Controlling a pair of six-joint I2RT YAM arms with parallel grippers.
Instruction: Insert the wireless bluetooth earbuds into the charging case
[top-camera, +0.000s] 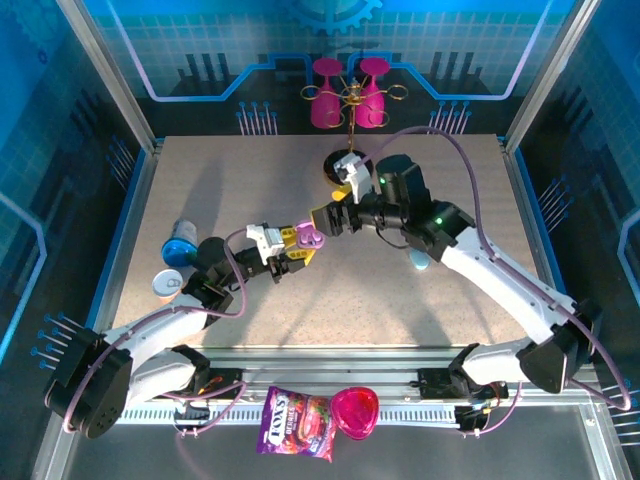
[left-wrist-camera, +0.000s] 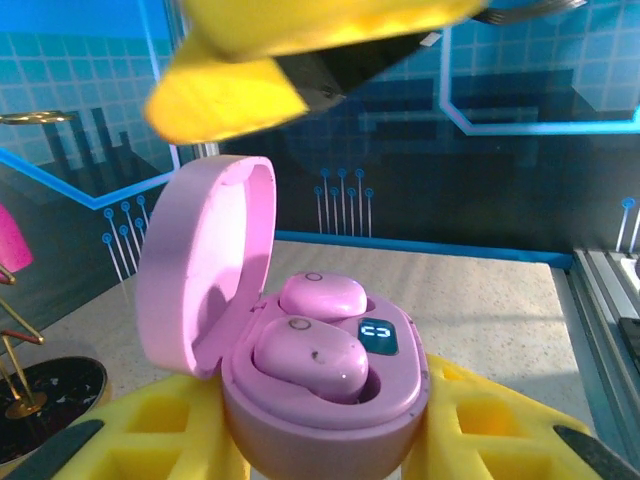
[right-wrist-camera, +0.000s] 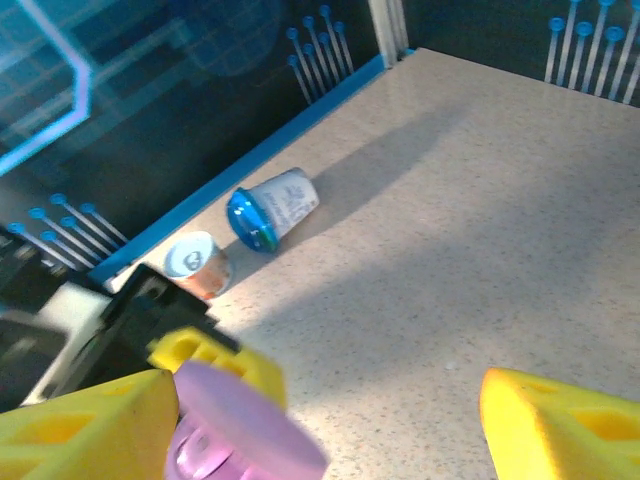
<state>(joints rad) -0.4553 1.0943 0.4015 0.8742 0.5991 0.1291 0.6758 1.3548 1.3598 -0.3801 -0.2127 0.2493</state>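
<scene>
Over the middle of the tabletop (top-camera: 380, 310), in the top view, the left pincer (top-camera: 292, 250) clamps a lilac charging case (top-camera: 310, 238), well apart from every edge. The right pincer (top-camera: 326, 218) sits just beside the case on its far side. A blue-capped cup (top-camera: 181, 246) lying on its side and a small can (top-camera: 167, 285) are near the left edge, and a gold stand (top-camera: 349, 165) is close to the far edge. Bare surface lies open along the near side and in the far-left corner.

From the left wrist, the case (left-wrist-camera: 330, 415) sits between that pincer's yellow fingers (left-wrist-camera: 130, 440), with its lid (left-wrist-camera: 205, 265) hinged up at the left. Two lilac earbuds (left-wrist-camera: 310, 357) lie in its wells beside a small lit display (left-wrist-camera: 377, 335). A yellow finger of the right pincer hangs above, clear of the lid.

From the right wrist, the right pincer (right-wrist-camera: 320, 420) stands wide. The lid (right-wrist-camera: 240, 430) is just beside the finger at lower left, with bare tabletop (right-wrist-camera: 450, 250) toward the other. The cup (right-wrist-camera: 270, 210) and can (right-wrist-camera: 195, 265) lie by the blue edge strip (right-wrist-camera: 300, 120).
</scene>
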